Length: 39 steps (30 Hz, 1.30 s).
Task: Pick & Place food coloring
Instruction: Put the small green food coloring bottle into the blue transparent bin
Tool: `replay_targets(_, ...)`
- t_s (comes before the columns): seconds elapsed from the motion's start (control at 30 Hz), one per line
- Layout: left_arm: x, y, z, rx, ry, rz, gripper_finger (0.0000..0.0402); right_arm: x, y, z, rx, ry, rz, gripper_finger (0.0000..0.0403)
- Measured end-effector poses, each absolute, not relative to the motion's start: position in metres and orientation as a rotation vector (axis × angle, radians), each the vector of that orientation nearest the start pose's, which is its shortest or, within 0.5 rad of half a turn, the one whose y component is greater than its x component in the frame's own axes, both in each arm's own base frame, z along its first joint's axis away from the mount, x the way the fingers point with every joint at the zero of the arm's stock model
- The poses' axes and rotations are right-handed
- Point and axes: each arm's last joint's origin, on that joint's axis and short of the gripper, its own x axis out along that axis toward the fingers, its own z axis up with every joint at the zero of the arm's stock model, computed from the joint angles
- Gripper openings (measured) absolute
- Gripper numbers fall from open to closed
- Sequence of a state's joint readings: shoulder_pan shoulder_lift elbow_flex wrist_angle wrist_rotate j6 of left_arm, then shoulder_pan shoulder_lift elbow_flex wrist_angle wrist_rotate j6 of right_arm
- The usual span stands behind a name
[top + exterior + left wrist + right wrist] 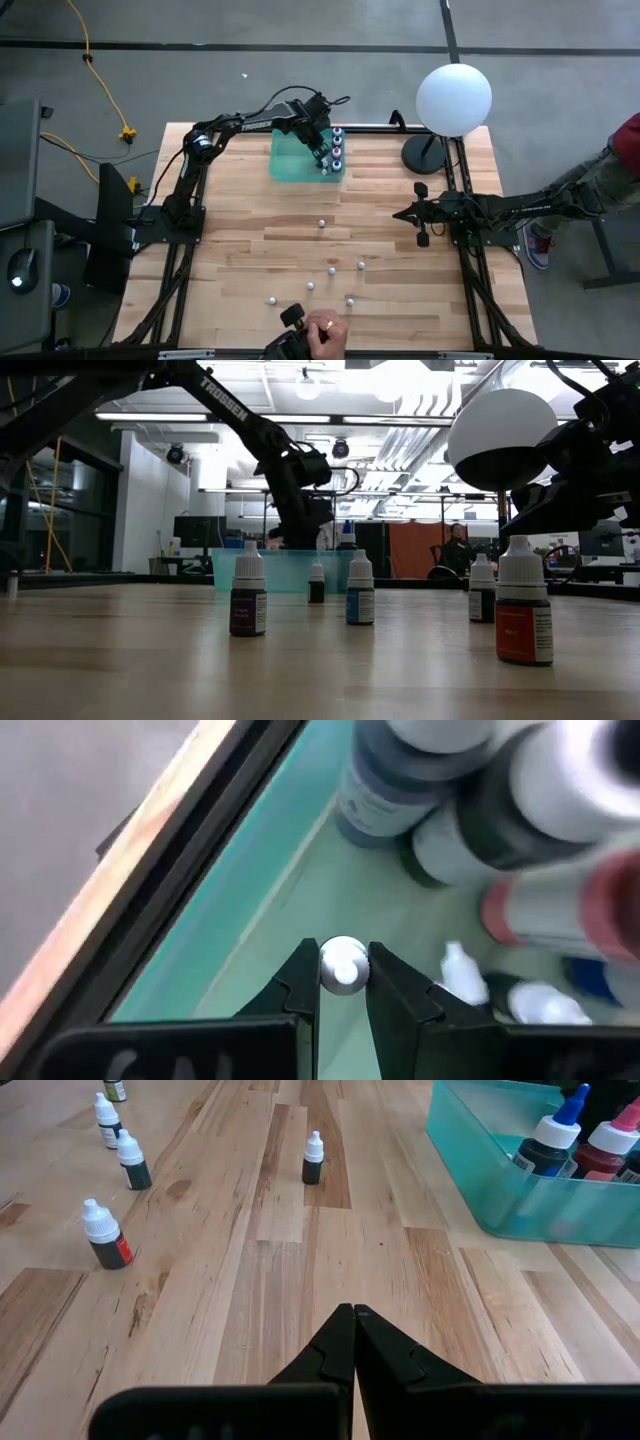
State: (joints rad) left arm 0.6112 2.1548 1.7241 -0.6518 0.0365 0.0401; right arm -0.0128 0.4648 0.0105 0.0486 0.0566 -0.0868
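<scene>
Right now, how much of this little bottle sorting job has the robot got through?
Partly done. Several food coloring bottles already stand in the teal bin. The left gripper is over that bin, its fingers shut on a small bottle. About six bottles are left on the wooden table. The right gripper waits shut above the table.

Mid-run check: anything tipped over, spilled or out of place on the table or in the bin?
Nothing spilled or damaged. The loose bottles on the table stand upright. The left gripper is over the teal bin, shut on a small bottle. A person's hand reaches over the near table edge.
</scene>
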Motion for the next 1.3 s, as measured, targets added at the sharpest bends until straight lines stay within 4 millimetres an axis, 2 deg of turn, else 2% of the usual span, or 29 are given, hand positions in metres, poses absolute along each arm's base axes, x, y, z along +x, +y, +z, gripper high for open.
replay_targets(0.13, 0.378, 0.262, 0.181, -0.348, 1.060, 0.505, 0.0043, 0.119, -0.003, 0.130, -0.094, 0.409, -0.050, 0.0000)
replay_targets(0.33, 0.381, 0.259, 0.178, -0.367, 1.060, 0.511, 0.0047, 0.119, -0.003, 0.130, -0.094, 0.409, -0.050, 0.0000)
replay_targets(0.43, 0.381, 0.259, 0.177, -0.365, 1.061, 0.512, 0.0071, 0.119, -0.003, 0.130, -0.095, 0.409, -0.050, 0.0000)
replay_targets(0.7, 0.381, 0.260, 0.177, -0.364, 1.062, 0.512, 0.0165, 0.119, -0.003, 0.130, -0.094, 0.409, -0.051, 0.0000)
replay_targets(0.9, 0.381, 0.260, 0.178, -0.354, 1.063, 0.507, 0.0189, 0.119, -0.003, 0.130, -0.094, 0.409, -0.051, 0.0000)
replay_targets(1.17, 0.378, 0.259, 0.195, -0.340, 1.024, 0.511, 0.0191, 0.119, -0.003, 0.130, -0.094, 0.408, -0.050, 0.0000)
replay_targets(1.3, 0.375, 0.257, 0.211, -0.329, 0.989, 0.515, 0.0191, 0.119, -0.003, 0.130, -0.095, 0.409, -0.050, 0.0000)
